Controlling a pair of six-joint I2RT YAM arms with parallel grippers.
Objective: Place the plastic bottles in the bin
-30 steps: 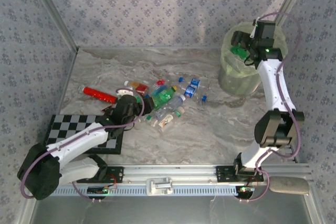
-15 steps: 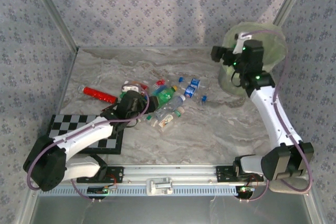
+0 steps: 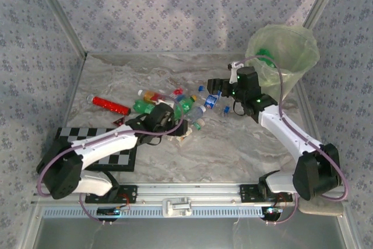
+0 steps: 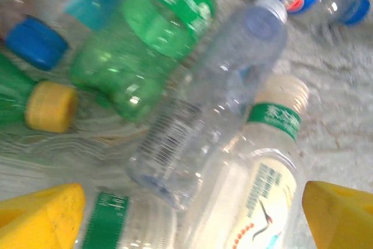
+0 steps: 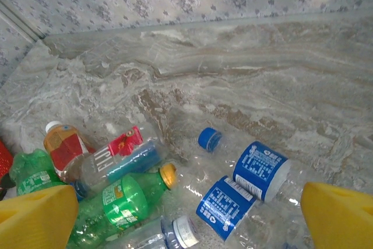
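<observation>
Status: the plastic bottles [image 3: 175,106] lie in a loose heap on the marble table [image 3: 233,144], left of centre in the top view and well apart from the bin [image 3: 284,51]. That bin stands upright in the far right corner, lined with a pale green bag. We see something green through the bag near its left side, but can't tell what.

We have the left gripper [image 3: 173,125] low at the near edge of the heap. On its wrist camera the yellow fingertips [image 4: 41,217] sit in the two bottom corners, jaws wide, gripping nothing. Between them lies a clear bottle [image 4: 204,103] on the diagonal, with a white-capped bottle [image 4: 265,173] with a green label touching it. Beyond those: a green bottle [image 4: 145,39], and to the left a yellow cap [image 4: 51,106] and a blue cap [image 4: 35,42].

We have the right gripper [image 3: 214,88] over the right end of the heap, between heap and bin. Its jaws are wide too, holding nothing. Its camera looks down on two blue-labelled bottles [image 5: 256,170] side by side. A yellow-capped green bottle [image 5: 119,199], a red-labelled bottle [image 5: 113,157] and an orange bottle [image 5: 63,144] lie to the left.

A red bottle [image 3: 111,104] lies alone, left of the heap. The checkerboard [image 3: 87,144] lies flat near left, with the left arm crossing it.
</observation>
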